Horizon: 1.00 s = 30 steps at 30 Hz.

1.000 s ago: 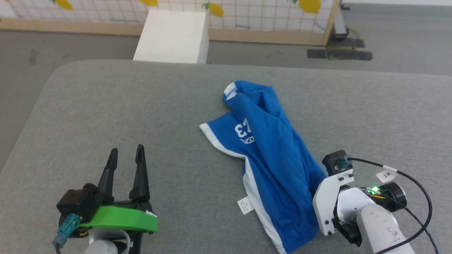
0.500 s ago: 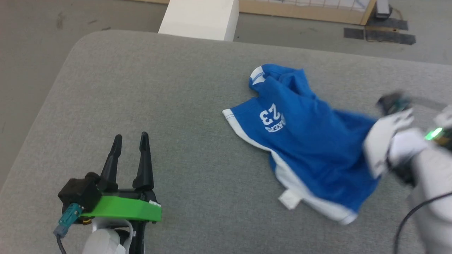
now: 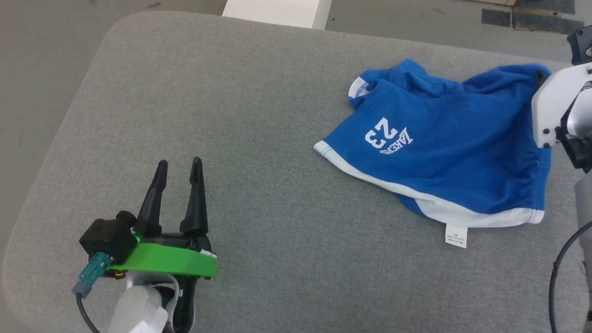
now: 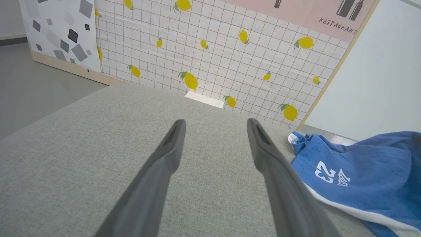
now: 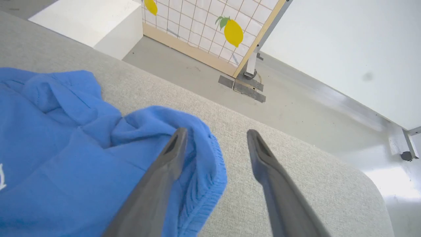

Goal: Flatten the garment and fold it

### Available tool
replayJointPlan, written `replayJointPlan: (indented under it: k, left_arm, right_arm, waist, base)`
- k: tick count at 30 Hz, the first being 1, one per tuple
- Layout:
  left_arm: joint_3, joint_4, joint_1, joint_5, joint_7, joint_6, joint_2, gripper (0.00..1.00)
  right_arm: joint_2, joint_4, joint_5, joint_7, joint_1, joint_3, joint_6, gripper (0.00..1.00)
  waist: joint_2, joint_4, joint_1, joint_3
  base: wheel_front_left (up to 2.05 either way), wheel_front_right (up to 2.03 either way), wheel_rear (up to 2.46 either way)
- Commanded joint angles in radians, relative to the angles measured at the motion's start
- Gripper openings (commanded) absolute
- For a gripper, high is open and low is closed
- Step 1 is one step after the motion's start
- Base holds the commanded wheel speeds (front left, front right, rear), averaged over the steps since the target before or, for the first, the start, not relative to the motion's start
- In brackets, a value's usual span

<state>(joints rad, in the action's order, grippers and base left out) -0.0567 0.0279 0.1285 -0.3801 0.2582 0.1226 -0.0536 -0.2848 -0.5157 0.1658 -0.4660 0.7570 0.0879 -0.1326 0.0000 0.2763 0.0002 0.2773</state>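
Since the head camera has tipped downward over the last second, I discount the shift of the whole picture and judge the cloth against the grey padded table (image 3: 231, 138) alone. The garment (image 3: 453, 157) no longer lies as a narrow rumpled strip running toward the robot. It is now drawn out sideways over the table's right half and is much broader, with its gathered waistband (image 3: 544, 185) along the right edge. The far leg (image 3: 397, 76) is still bunched and folded on itself. The right gripper (image 5: 215, 135), which was dragging that waistband half a second ago, has let go. In its wrist view the 2 fingers stand apart, 1 lying over the waistband corner and the other above bare table, with nothing pinched. The left gripper (image 3: 179, 162) has not joined in: it rests at the near left, fingers spread and empty, well apart from the cloth. The "23" print (image 3: 383, 134) now faces up and reads clearly, and the small white tag (image 3: 455, 236) lies flat just below the near hem. I judge the flattening about half done: 1 pull has opened the body, the crumpled far leg needs spreading next, and no fold has begun.
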Motion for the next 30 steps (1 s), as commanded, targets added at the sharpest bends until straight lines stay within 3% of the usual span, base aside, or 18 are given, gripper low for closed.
replayJointPlan:
  k: [1, 8, 14, 20, 24, 30]
  left_arm:
    - [0.002, 0.005, 0.009, 0.005, 0.004, 0.003, 0.003, 1.00]
    - [0.019, 0.023, -0.030, 0.028, 0.004, 0.004, 0.003, 1.00]
    - [0.029, 0.029, -0.072, 0.041, 0.004, -0.001, 0.003, 1.00]
    - [0.027, 0.037, -0.102, 0.046, 0.004, -0.006, 0.003, 1.00]
    - [0.024, 0.042, -0.117, 0.043, 0.004, -0.014, 0.003, 1.00]
    - [0.017, 0.069, -0.124, 0.018, 0.004, -0.032, 0.003, 1.00]
  right_arm:
    - [0.018, -0.008, 0.001, 0.039, 0.014, 0.022, 0.002, 1.00]
    - [0.123, 0.043, -0.080, 0.281, -0.049, 0.128, 0.002, 1.00]
    - [0.201, 0.199, -0.161, 0.427, -0.247, 0.167, 0.002, 1.00]
    - [0.232, 0.324, -0.231, 0.452, -0.507, 0.158, 0.002, 1.00]
    - [0.234, 0.358, -0.337, 0.448, -0.657, 0.121, 0.002, 1.00]
    - [0.234, 0.365, -0.429, 0.469, -0.765, 0.095, 0.002, 1.00]
  waist:
    - [0.0000, -0.022, -0.0002, -0.027]
    - [0.0000, -0.094, -0.0002, -0.117]
    - [0.0000, -0.154, -0.0002, -0.185]
    - [0.0000, -0.191, -0.0002, -0.223]
    - [0.0000, -0.211, -0.0002, -0.238]
    - [0.0000, -0.250, -0.0002, -0.236]
  base:
    - [0.00, 0.00, 0.00]
    - [0.00, 0.00, 0.00]
    - [0.00, 0.00, 0.00]
    - [0.00, 0.00, 0.00]
    - [0.00, 0.00, 0.00]
    - [0.00, 0.00, 0.00]
